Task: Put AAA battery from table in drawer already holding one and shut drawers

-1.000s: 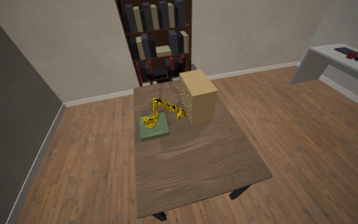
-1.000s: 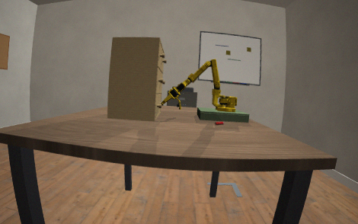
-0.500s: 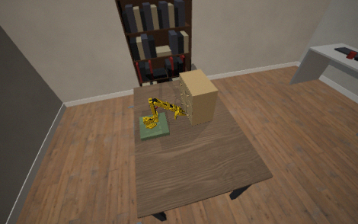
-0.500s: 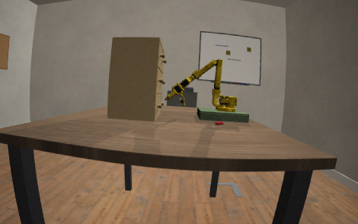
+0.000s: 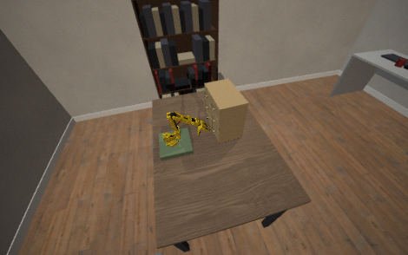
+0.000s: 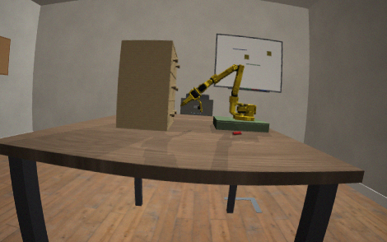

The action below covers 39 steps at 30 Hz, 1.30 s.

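A tan chest of drawers (image 6: 146, 84) stands on the table, also seen in the top view (image 5: 226, 110). Its knobs (image 6: 175, 87) face my arm, and all the drawers look shut. My gripper (image 6: 196, 104) hangs in the air a short way from the knob side of the chest, at about the height of the lower drawers. It touches nothing. Its jaw stands wide open and nothing is between the fingers. It also shows in the top view (image 5: 207, 127). A small red thing, likely the battery (image 6: 236, 132), lies on the table beside my green base (image 6: 241, 123).
My arm stands on a green base plate (image 5: 175, 144) near one table edge. A bookshelf (image 5: 178, 43) stands behind the table. A whiteboard (image 6: 249, 62) hangs on the wall.
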Available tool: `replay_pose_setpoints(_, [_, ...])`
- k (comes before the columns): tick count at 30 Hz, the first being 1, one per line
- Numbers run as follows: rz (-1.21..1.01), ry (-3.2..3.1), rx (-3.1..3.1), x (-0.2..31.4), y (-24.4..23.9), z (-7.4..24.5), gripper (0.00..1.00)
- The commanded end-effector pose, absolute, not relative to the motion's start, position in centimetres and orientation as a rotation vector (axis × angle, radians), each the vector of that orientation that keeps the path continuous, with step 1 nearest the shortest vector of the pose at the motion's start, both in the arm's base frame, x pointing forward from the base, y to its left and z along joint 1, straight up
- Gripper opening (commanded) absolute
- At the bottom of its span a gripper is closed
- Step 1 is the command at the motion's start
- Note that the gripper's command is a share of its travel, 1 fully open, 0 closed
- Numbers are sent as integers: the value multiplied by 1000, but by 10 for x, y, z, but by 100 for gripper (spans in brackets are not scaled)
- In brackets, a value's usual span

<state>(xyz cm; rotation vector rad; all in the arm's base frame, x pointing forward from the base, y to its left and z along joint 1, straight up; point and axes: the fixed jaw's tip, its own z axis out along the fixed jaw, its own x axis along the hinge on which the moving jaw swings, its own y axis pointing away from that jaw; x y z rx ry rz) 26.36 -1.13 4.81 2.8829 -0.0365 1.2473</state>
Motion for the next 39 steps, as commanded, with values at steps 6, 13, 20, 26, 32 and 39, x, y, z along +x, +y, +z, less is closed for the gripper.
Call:
replay_pose_setpoints(6, [1204,-47,2907,250,-10,62,21])
replay_pose_setpoints(13, [1174,-47,2922,235,-9,79,21])
replay_pose_setpoints(20, [1152,-47,2932,222,-9,89,21])
replay_pose_setpoints(26, [1126,-47,2945,205,-8,99,21])
replay_pose_setpoints(32, [1100,-47,2956,186,-8,107,21])
replay_pose_setpoints(39, [1079,-46,2965,170,-7,111,21])
